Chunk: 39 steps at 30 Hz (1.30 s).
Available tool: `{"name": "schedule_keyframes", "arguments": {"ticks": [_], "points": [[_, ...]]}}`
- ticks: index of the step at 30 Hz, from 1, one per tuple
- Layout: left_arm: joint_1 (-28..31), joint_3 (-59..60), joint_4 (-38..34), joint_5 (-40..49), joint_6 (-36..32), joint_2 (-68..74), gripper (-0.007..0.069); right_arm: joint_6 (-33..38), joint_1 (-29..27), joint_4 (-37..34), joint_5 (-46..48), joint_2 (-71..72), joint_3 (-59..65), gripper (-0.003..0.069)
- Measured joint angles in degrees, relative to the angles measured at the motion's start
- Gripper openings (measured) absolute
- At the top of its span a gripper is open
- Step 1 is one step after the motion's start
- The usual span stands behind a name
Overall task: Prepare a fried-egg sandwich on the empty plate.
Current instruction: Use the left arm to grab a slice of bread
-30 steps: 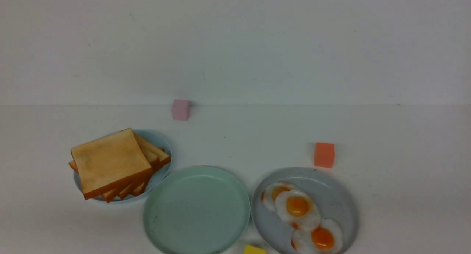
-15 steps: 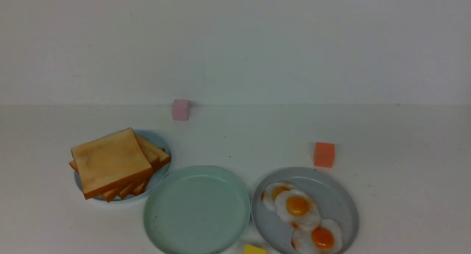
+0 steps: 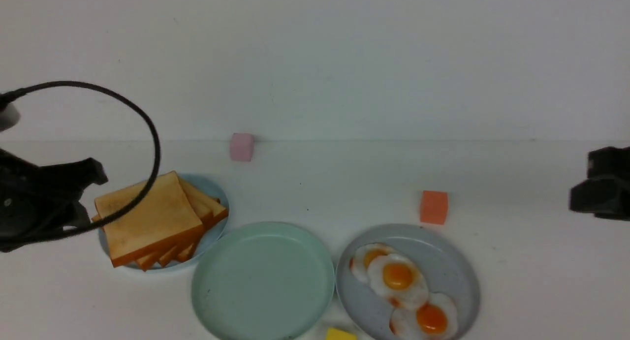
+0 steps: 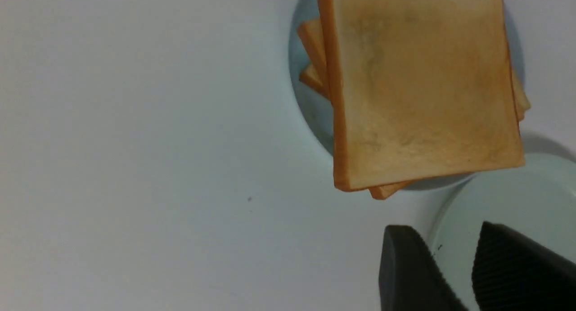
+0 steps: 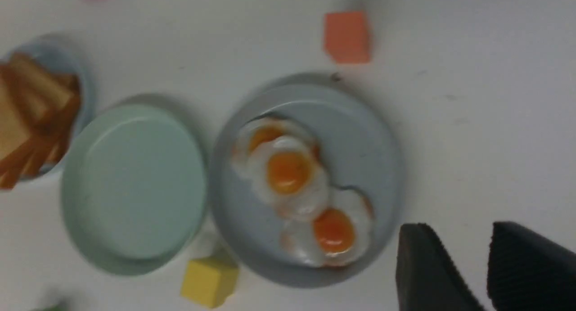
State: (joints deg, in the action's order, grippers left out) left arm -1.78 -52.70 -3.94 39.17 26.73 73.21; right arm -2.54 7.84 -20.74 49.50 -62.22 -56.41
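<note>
The empty plate (image 3: 263, 281), round and mint-green, lies at the front centre with nothing on it. No fried-egg sandwich is in view. A pile of toast slices (image 3: 147, 217) rests on a light-blue plate (image 3: 218, 188) to its left. Three fried eggs (image 3: 398, 276) lie on a grey plate (image 3: 455, 268) to its right. My left gripper (image 4: 445, 239) is open and holds nothing, hovering to the left of the toast (image 4: 423, 86). My right gripper (image 5: 459, 232) is open too, above bare table beside the grey plate (image 5: 360, 135).
A pink cube (image 3: 241, 147) stands by the back wall. An orange cube (image 3: 433, 207) sits behind the grey plate, and a yellow cube (image 3: 340, 334) between the two front plates. A black cable (image 3: 147, 128) loops over the toast pile from my left arm (image 3: 44, 202).
Both arms have come into the front view, the left from the left edge beside the toast, the right from the right edge. Plates, toast, eggs and cubes have not moved.
</note>
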Motion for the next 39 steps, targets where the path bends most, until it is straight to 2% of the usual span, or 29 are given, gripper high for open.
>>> {"name": "schedule_keyframes", "arguments": {"ticks": [4, 9, 12, 13, 15, 21, 25, 32, 35, 39], "points": [[6.4, -3.5, -11.9, 1.5, -9.8, 5.1, 0.0238, 4.4, 3.0, -3.9, -0.1, -0.6, 0.0, 0.0241], [14.1, -4.2, -24.3, 1.6, -22.4, 9.8, 0.0254, 5.4, 4.5, -4.0, -0.1, -1.0, 0.0, 0.0241], [14.9, -4.3, -28.3, 1.3, -28.9, 11.9, 0.0272, 5.5, 4.7, -3.9, -0.2, -1.1, 0.0, 0.0241], [15.0, -4.3, -30.9, 1.1, -33.4, 13.6, 0.0295, 5.5, 4.7, -3.9, -0.2, -1.1, 0.0, 0.0241], [15.0, -4.3, -33.0, 0.8, -36.5, 15.3, 0.0331, 5.8, 4.7, -3.7, -0.2, -1.2, 0.0, 0.0241], [15.0, -4.4, -33.8, -1.3, -38.9, 19.0, 0.0432, 5.9, 4.7, -3.8, -0.2, -1.2, 0.0, 0.0241], [15.0, -4.4, -35.1, -1.7, -39.6, 21.7, 0.0449, 5.9, 4.7, -3.8, -0.2, -1.2, 0.0, 0.0241], [15.0, -4.4, -39.9, -3.4, -42.0, 26.1, 0.0411, 5.9, 4.7, -3.8, -0.2, -1.2, 0.0, 0.0241], [15.0, -4.4, -41.2, -4.1, -43.7, 26.3, 0.0345, 5.9, 4.7, -3.8, -0.2, -1.2, 0.0, 0.0241], [15.0, -4.4, -41.2, -4.4, -44.0, 26.3, 0.0221, 5.9, 4.7, -3.8, -0.2, -1.2, 0.0, 0.0241]]}}
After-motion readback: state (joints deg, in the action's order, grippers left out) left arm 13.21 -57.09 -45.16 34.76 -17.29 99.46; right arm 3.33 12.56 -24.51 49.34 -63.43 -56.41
